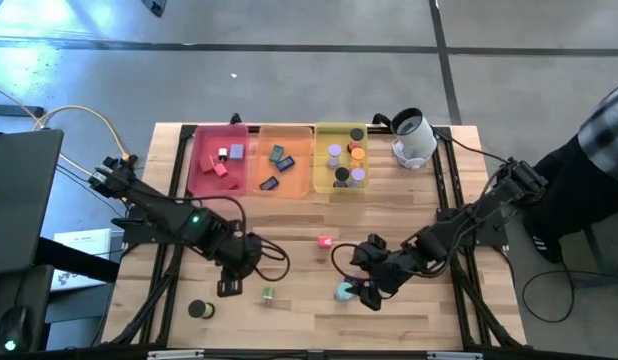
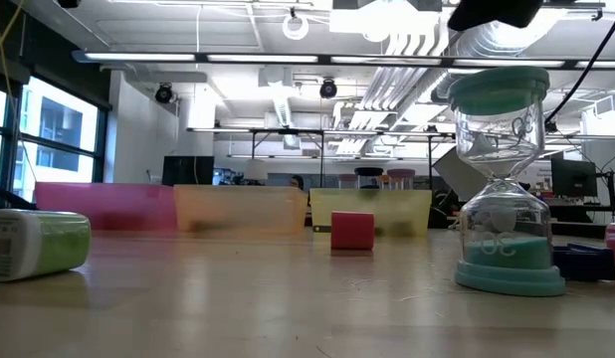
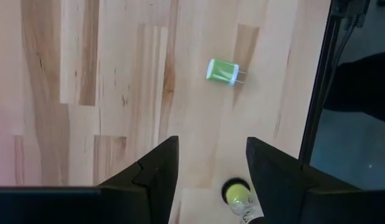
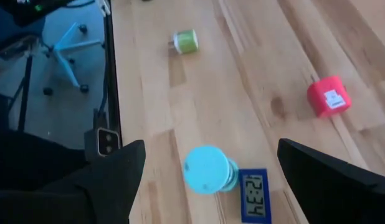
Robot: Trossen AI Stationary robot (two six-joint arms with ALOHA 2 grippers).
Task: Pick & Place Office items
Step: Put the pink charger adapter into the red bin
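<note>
A teal sand timer [image 1: 344,291] stands upright on the bare wood near the table's front edge, with a flat dark blue clock piece [image 4: 253,195] touching its base. A red cube [image 1: 325,241] lies a little farther back, and a green plug charger lies on its side to the left. The right gripper [image 1: 370,296] is held just beside the timer, its fingers spread wide and grasping nothing. The left gripper [image 1: 227,288] is seen near the green plug charger, fingers parted and empty. Other pieces are sorted in the pink tray [image 1: 200,175], orange tray [image 1: 299,184] and yellow tray [image 1: 323,160] at the back.
</note>
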